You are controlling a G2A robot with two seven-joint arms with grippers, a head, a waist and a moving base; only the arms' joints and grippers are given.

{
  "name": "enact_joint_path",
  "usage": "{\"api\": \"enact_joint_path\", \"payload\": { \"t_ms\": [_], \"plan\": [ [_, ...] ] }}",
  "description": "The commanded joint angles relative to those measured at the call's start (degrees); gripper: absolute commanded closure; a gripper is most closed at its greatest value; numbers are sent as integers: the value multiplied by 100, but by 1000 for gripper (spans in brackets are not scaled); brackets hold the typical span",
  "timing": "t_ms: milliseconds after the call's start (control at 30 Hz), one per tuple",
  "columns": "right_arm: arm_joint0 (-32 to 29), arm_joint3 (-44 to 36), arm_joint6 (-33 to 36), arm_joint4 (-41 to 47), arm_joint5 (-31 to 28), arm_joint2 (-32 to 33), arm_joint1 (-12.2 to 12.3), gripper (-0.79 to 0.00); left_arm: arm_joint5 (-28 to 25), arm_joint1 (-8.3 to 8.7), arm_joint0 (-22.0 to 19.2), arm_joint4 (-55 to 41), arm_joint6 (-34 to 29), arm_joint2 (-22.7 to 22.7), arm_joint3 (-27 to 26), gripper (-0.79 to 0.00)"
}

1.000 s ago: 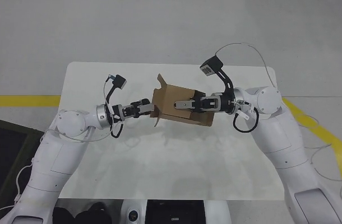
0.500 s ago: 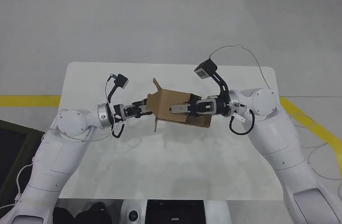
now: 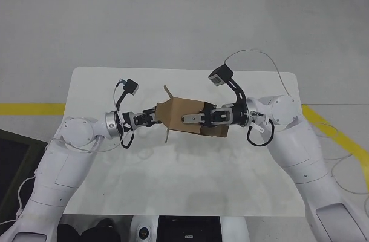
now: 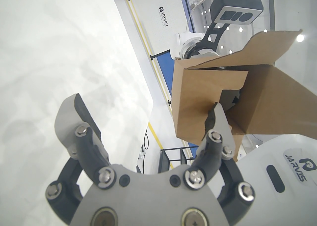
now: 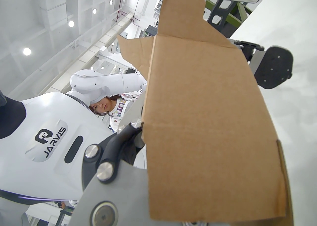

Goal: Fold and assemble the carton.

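The brown carton point(image 3: 184, 117) hangs half-folded above the middle of the white table point(image 3: 112, 175), with its end flaps splayed out. My right gripper point(image 3: 193, 117) is shut on the carton's side wall point(image 5: 203, 118), and one of its fingers point(image 5: 133, 113) shows beside the panel while the other is hidden behind it. At the carton's other end my left gripper point(image 4: 145, 102) stands open. One of its fingertips point(image 4: 216, 113) touches an end flap point(image 4: 198, 95) at the carton's open mouth, and the other finger point(image 4: 76, 110) hangs free over the table.
The table top point(image 4: 62, 51) around and under the carton is bare white. A yellow floor line point(image 3: 27, 109) runs past both sides of the table. The left gripper's black pad point(image 5: 272, 68) shows beyond the carton in the right wrist view.
The right arm has carried the carton toward the left arm and turned it a little. The left gripper has barely moved, staying at the flap end.
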Motion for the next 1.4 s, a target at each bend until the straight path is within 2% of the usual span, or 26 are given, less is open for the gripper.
{"api": "enact_joint_path", "payload": {
  "t_ms": [0,633,1033,1367],
  "plan": [
    [-2,-21,23,10,-6,-21,-3,0,7,0,-6,-12,-5,3,5,-785],
    [25,196,-155,-70,-27,138,29,0,-21,35,76,-136,-66,-137,-29,-785],
    [-102,211,-896,-68,164,458,74,0,-109,85,356,-12,-112,-255,-132,-785],
    [-152,87,-1279,-303,349,284,38,0,-69,68,264,18,-77,-114,-306,-785]
  ]
}}
